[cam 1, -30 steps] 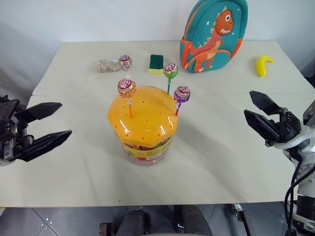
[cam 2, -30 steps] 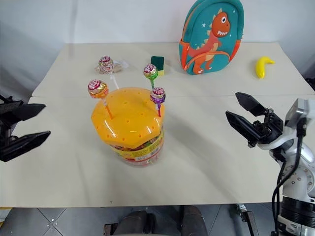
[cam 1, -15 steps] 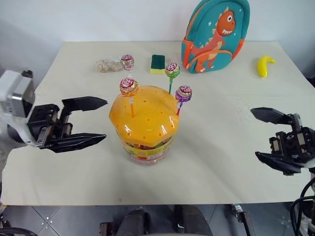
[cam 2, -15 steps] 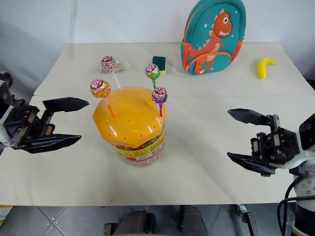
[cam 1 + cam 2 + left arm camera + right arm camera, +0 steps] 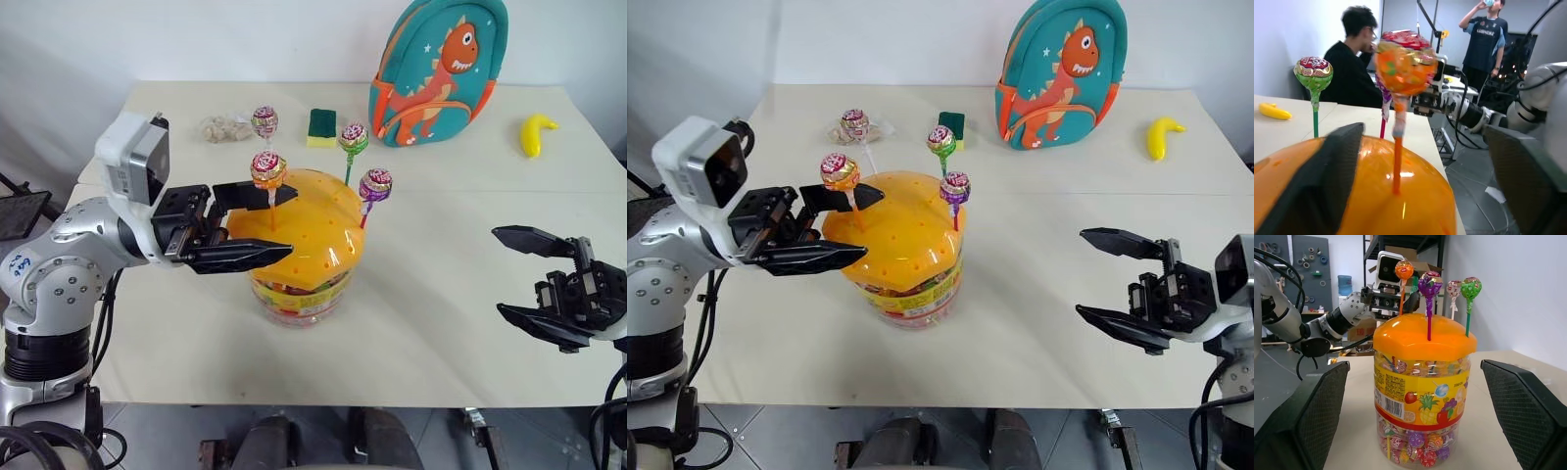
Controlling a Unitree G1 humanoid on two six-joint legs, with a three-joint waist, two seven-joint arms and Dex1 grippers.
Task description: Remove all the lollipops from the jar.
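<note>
We find the jar standing upright near the middle of the table, its domed orange lid in place. Four lollipops stand with their sticks in the holes of the lid. The lollipop on the orange stick sits at the side of the lid toward the robot's left. The lollipop on the purple stick sits at the side toward the robot's right. The lollipop on the green stick and the lollipop on the white stick rise at the far edge of the lid.

The left gripper reaches across the lid from the robot's left. Its two fingers stand apart, one on either side of the orange stick, and neither finger presses on it. We see nothing held in this gripper.

The right gripper hangs well apart from the jar, to the robot's right, pointing toward it. Its jaws are spread wide and empty.

On the far part of the table we note a teal dinosaur backpack, a yellow banana, a green and yellow sponge and a small clear packet.

In the left wrist view, two people appear in the background beyond the table.
</note>
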